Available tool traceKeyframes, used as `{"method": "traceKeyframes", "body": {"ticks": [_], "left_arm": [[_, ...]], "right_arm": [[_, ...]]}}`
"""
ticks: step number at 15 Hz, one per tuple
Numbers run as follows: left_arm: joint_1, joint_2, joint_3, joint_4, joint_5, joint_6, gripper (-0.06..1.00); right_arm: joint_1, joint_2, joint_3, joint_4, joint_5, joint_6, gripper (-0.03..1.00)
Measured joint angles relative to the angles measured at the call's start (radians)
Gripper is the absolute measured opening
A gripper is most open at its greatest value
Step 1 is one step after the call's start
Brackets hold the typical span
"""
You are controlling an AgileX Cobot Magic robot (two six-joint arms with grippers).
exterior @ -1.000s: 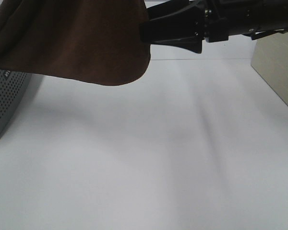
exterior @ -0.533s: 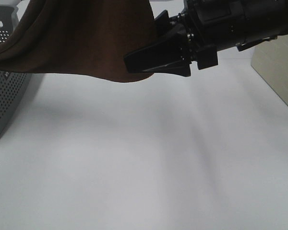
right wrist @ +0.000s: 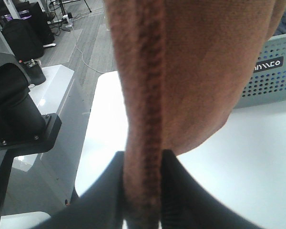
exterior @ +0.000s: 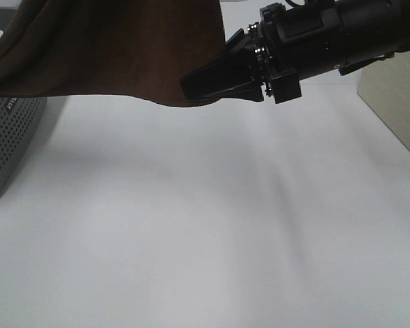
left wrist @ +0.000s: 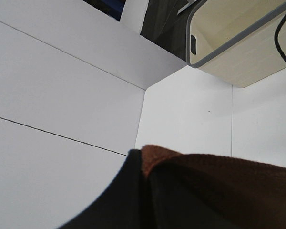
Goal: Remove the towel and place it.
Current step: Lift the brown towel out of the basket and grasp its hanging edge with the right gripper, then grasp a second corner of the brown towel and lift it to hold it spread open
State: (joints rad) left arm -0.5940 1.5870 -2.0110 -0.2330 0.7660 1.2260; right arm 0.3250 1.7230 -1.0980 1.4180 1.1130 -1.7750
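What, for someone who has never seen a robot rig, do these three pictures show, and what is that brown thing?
This is a robot with two arms, each ending in a pinching tool. One picture comes from a camera high above the white table; the other two from cameras on the wrists. The brown thing is a towel, hanging in the air. The right tool is clamped on one edge; its wrist picture shows that seam between two dark fingers. The left tool holds another part. A grey perforated basket stands at the table's left.
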Motion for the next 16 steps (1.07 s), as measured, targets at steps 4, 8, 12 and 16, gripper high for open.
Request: {"method": "traceKeyframes", "body": {"ticks": [4, 8, 12, 16], "left_arm": [[0.0, 0.0, 0.0, 0.0, 0.018, -0.042, 0.0], [0.0, 0.0, 0.0, 0.0, 0.028, -0.109, 0.0], [0.0, 0.0, 0.0, 0.039, 0.076, -0.12, 0.0], [0.0, 0.001, 0.0, 0.126, 0.073, -0.12, 0.0]], "right_arm": [[0.0, 0.0, 0.0, 0.0, -0.007, 0.026, 0.01], [0.0, -0.004, 0.0, 0.027, -0.135, 0.263, 0.01], [-0.001, -0.065, -0.089, -0.236, -0.195, 0.643, 0.01], [-0.001, -0.097, -0.336, -0.623, -0.117, 1.111, 0.01]]}}
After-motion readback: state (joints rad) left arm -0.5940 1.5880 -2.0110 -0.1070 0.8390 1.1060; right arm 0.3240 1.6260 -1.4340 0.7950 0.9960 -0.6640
